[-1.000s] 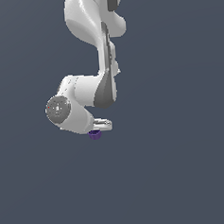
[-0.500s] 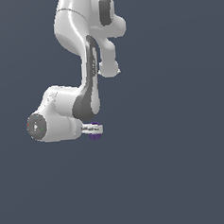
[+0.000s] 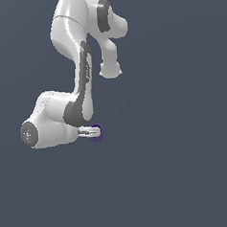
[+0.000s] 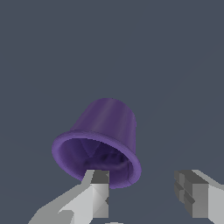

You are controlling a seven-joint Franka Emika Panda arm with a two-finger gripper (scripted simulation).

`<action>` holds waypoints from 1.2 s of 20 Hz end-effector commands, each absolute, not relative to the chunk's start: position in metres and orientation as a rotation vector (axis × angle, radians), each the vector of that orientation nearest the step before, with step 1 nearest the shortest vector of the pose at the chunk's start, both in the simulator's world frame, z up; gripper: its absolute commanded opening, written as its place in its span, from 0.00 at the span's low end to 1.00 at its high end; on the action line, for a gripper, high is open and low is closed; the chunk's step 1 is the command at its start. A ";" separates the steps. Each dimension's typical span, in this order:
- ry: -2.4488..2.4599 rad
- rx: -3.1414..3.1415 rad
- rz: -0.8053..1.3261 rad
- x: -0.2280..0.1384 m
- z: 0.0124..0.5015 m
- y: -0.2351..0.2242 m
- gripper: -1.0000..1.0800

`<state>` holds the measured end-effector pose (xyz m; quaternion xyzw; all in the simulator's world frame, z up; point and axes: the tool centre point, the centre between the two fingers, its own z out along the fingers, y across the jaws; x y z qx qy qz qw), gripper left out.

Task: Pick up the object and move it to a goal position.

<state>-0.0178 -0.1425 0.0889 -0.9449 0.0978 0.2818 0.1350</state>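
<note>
The dark purple cup [image 4: 103, 131] lies tilted, with its open mouth turned toward the wrist camera. In the exterior view the cup [image 3: 98, 136] sits at the tips of my gripper [image 3: 93, 131], which points level toward that view's right. In the wrist view my gripper [image 4: 146, 188] has its fingers standing apart. One finger [image 4: 98, 186] overlaps the near rim of the cup. The other finger [image 4: 194, 194] stands clear of the cup, with a gap between them. Only the rim's edge lies between the fingers.
A plain dark grey surface [image 3: 177, 178] fills both views. The arm's white links [image 3: 72, 51] rise above the hand in the exterior view. Nothing else shows.
The hand has swung from tilted down to level, and its rear end moved toward the exterior view's left. The cup stays at the fingertips, at nearly the same spot.
</note>
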 end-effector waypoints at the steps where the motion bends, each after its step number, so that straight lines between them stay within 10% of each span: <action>1: 0.283 -2.733 0.820 -0.018 0.089 -0.143 0.62; 19: 0.283 -2.732 0.821 -0.033 0.065 -0.134 0.62; 20: 0.283 -2.732 0.821 -0.033 0.065 -0.134 0.00; 24: 0.283 -2.732 0.821 -0.033 0.065 -0.134 0.00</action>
